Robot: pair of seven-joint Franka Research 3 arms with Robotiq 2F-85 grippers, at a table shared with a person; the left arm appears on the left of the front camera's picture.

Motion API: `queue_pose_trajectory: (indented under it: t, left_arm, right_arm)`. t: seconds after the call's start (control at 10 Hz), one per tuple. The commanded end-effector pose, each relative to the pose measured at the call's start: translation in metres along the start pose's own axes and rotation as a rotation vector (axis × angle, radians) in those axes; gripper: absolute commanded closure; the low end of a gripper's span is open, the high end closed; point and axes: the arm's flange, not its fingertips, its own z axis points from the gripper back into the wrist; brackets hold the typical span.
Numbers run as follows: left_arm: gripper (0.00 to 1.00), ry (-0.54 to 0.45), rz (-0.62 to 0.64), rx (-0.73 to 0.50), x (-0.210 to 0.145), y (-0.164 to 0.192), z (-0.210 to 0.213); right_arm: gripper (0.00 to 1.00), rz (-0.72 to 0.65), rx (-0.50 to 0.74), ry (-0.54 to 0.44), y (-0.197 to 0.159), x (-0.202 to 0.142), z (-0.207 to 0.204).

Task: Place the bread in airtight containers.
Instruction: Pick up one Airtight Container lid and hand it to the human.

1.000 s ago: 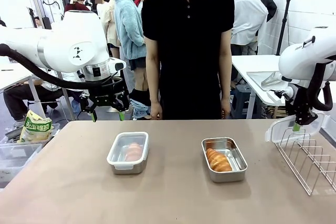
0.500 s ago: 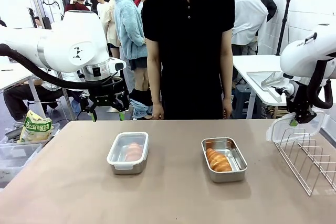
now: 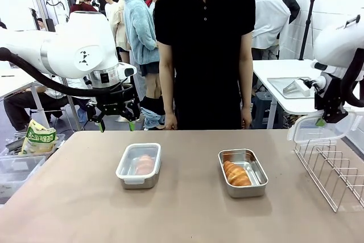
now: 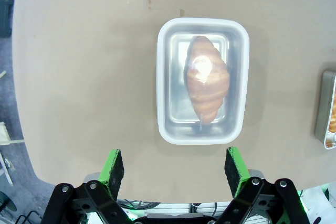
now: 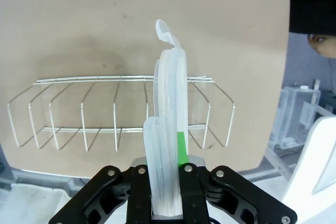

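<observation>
A lidded steel airtight container [image 3: 138, 165] sits left of centre with a croissant [image 4: 206, 83] visible through its translucent lid. The second container [image 3: 255, 181] stands open right of centre, holding the other croissant [image 3: 236, 173]. My right gripper [image 3: 321, 122] is shut on a translucent plastic lid [image 3: 315, 130], holding it edge-up above the wire rack; the right wrist view has that lid [image 5: 170, 124] clamped between the jaws of the right gripper [image 5: 167, 179]. My left gripper [image 3: 116, 123] hangs open and empty above the far left table edge, and the left wrist view looks past the left gripper [image 4: 175, 166] down onto the lidded container [image 4: 202, 80].
A wire rack [image 3: 333, 172] stands at the table's right end, directly under the held lid, and the right wrist view also takes in the rack [image 5: 121, 111]. A person [image 3: 205, 49] stands at the far edge, hands down. A snack bag [image 3: 38, 139] lies off the table's left.
My right gripper has lifted the lid up and slightly right, off the wire rack. The left arm and both containers have stayed put.
</observation>
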Motion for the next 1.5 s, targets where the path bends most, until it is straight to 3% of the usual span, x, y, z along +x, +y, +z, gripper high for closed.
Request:
queue_pose_trajectory:
  t: [0.0,0.4,0.7,1.4]
  left_arm:
    - [0.00,-0.003,0.001,0.000,0.000,0.001,0.001]
    - [0.00,-0.003,0.001,0.000,0.000,0.001,0.001]
    - [0.00,-0.003,0.001,0.000,0.000,0.001,0.001]
    - [0.00,-0.003,0.001,0.000,0.000,0.001,0.001]
  right_arm:
    - [1.00,-0.011,0.027,-0.041,0.011,0.002,0.012]
    - [1.00,0.031,0.002,-0.102,0.021,0.008,0.055]
    - [1.00,0.090,-0.020,-0.137,0.022,0.015,0.065]
    - [1.00,0.459,-0.263,-0.201,-0.001,0.077,0.124]
